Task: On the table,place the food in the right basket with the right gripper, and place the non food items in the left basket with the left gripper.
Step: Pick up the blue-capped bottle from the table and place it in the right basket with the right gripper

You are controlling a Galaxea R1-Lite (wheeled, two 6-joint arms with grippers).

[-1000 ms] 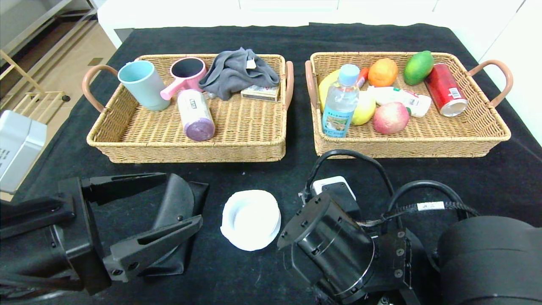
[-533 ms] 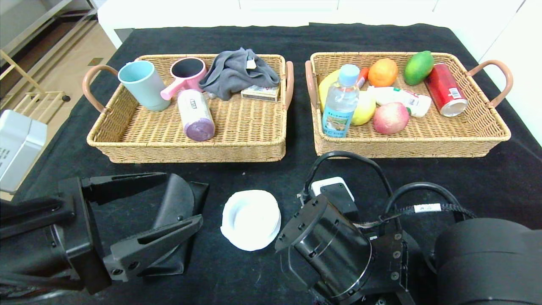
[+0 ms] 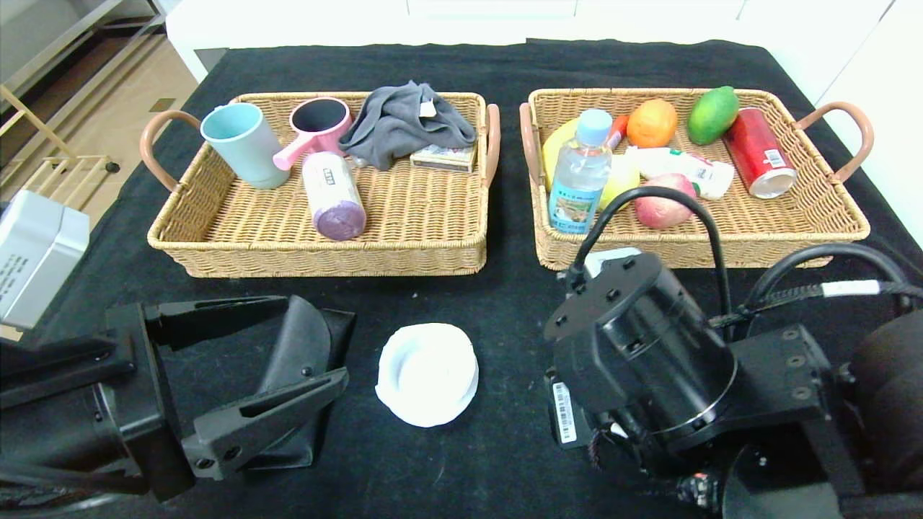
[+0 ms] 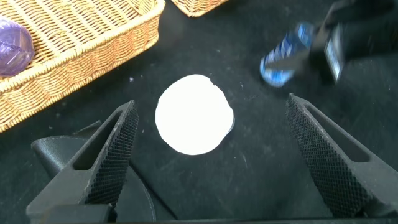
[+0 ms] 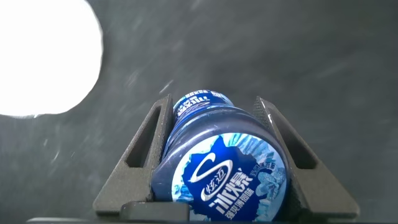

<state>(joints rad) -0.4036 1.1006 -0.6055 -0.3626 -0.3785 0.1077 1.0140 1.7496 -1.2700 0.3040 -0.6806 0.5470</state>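
Item: blue canister [image 5: 219,171], food; rigid, smooth printed wrap, likely slippery, probably light. It sits between the fingers of my right claw [image 5: 214,140], pinched across its round body above the tabletop [image 5: 323,56]. Hold point: mid-body, square on. My left claw [image 4: 211,155] hangs spread left of the white dish [image 4: 194,114].

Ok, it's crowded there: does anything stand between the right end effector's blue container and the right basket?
Nothing visible before the right basket's near wall. Just inside stand a water bottle and an apple; the blue container in the right end effector seems safer dropped farther right.
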